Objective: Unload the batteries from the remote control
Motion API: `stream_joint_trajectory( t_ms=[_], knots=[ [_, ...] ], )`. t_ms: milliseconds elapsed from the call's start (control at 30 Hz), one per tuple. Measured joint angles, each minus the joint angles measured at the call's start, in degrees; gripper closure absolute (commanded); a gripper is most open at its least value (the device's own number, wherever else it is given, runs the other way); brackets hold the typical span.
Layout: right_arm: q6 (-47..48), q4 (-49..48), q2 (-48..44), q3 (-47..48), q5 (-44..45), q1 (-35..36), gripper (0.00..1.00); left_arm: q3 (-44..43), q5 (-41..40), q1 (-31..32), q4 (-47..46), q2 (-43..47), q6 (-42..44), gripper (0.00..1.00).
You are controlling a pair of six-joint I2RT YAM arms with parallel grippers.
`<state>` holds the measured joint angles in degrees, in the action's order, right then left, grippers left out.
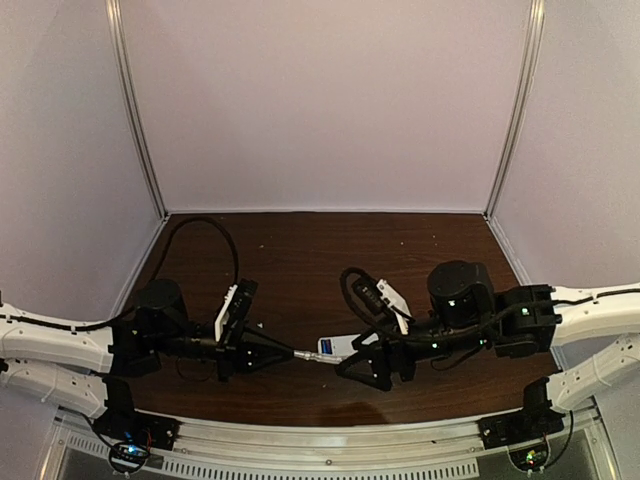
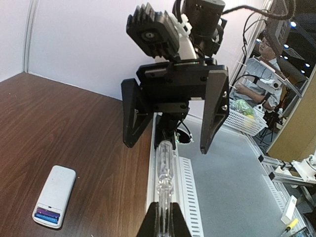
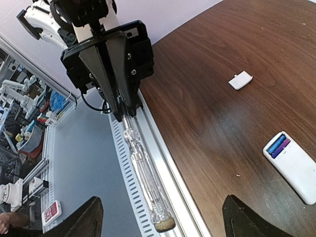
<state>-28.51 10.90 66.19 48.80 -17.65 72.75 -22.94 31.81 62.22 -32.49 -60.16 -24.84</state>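
Observation:
The white remote control [image 2: 55, 190] lies back up on the brown table, its battery bay open. A purple battery [image 2: 48, 211] and a blue battery [image 2: 44, 217] sit inside it. The remote also shows in the right wrist view [image 3: 295, 168] with both batteries [image 3: 278, 144], and in the top view [image 1: 338, 346]. My left gripper [image 2: 164, 207] is shut on a clear-handled pointed tool [image 2: 165, 163] held over the table's front edge. My right gripper [image 3: 160, 200] is open and empty, facing the tool's handle end [image 3: 148, 177]. In the top view the left gripper [image 1: 285, 353] and right gripper [image 1: 352, 365] meet by the remote.
A small white battery cover [image 3: 240, 80] lies loose on the table, farther back than the remote. A slotted aluminium rail [image 2: 187, 187] runs along the table's front edge. White walls enclose the table's back and sides [image 1: 320, 100].

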Motion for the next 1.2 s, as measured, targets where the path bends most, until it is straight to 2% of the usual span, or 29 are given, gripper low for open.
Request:
stream_joint_trajectory(
  t_ms=[433, 700, 933, 1200],
  knots=[
    [-2.2, -17.0, -3.9, -10.5, 7.1, 0.0, 0.22, 1.0, -4.0, 0.0, -5.6, -0.3, -5.2, 1.0],
    [-2.2, -29.2, -3.3, -13.0, 7.2, 1.1, 0.28, 1.2, -4.0, 0.0, -10.5, -3.9, -7.9, 1.0],
    [-0.2, -33.6, -1.0, -13.0, 8.2, 2.8, 0.32, 1.8, -3.4, 0.0, -15.6, -5.6, -10.5, 1.0],
    [1.5, -36.3, 1.8, -12.9, 9.1, 3.7, 0.53, 2.1, -3.1, 0.0, -17.7, -5.6, -12.0, 1.0]
  ],
)
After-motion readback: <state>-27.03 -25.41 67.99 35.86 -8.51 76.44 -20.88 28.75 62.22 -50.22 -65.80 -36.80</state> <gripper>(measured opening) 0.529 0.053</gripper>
